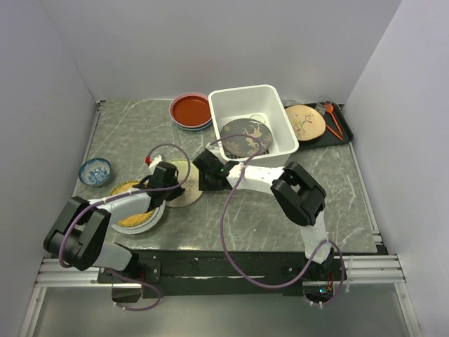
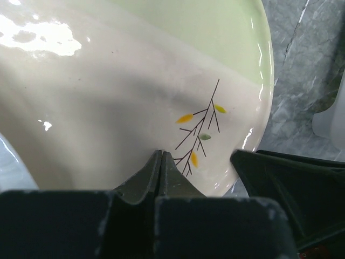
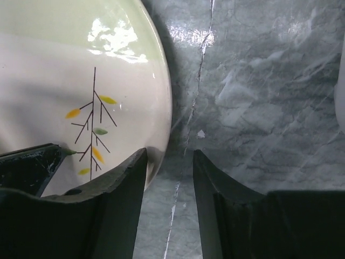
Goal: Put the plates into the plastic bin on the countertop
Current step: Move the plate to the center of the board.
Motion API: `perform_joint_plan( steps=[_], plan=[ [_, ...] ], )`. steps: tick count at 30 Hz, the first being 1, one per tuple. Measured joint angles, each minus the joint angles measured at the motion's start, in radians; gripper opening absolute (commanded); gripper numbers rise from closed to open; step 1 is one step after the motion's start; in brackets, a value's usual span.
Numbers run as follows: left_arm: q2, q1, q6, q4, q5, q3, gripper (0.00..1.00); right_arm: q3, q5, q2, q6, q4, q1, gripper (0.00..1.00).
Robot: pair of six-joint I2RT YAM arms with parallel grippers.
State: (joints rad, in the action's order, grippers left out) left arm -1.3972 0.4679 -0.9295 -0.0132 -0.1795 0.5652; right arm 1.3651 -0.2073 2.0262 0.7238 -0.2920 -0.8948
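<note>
A cream and pale green plate with a branch motif (image 1: 184, 191) lies on the countertop (image 1: 245, 210) between my two grippers. My left gripper (image 1: 172, 177) is shut, its tips together on the plate's face (image 2: 135, 97), gripping nothing. My right gripper (image 1: 204, 175) is open at the plate's right rim (image 3: 156, 108). Its left finger (image 3: 126, 178) overlaps the rim and its right finger (image 3: 207, 178) is over bare countertop. The white plastic bin (image 1: 231, 98) stands at the back with a dark gold-tree plate (image 1: 245, 137) leaning in it.
Red plates (image 1: 191, 109) sit left of the bin. A cream branch plate (image 1: 304, 121) lies on a black tray (image 1: 344, 137) at the back right. A yellow lattice plate (image 1: 133, 210) and a small blue bowl (image 1: 95, 170) sit at the left.
</note>
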Motion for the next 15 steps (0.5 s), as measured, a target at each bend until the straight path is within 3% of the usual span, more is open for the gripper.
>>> perform_joint_plan(
  steps=[2,5,15],
  plan=[
    [0.002,0.002,0.000,0.001,0.000,0.000,0.01,0.011,-0.007,0.008,0.005,-0.008,-0.005,0.14],
    [0.021,0.003,0.001,0.012,0.000,0.000,0.01,0.024,-0.021,0.013,0.022,-0.006,-0.018,0.01],
    [0.145,0.003,0.004,0.064,-0.020,0.000,0.09,0.024,-0.101,0.011,0.064,-0.022,-0.024,0.00]
  ],
)
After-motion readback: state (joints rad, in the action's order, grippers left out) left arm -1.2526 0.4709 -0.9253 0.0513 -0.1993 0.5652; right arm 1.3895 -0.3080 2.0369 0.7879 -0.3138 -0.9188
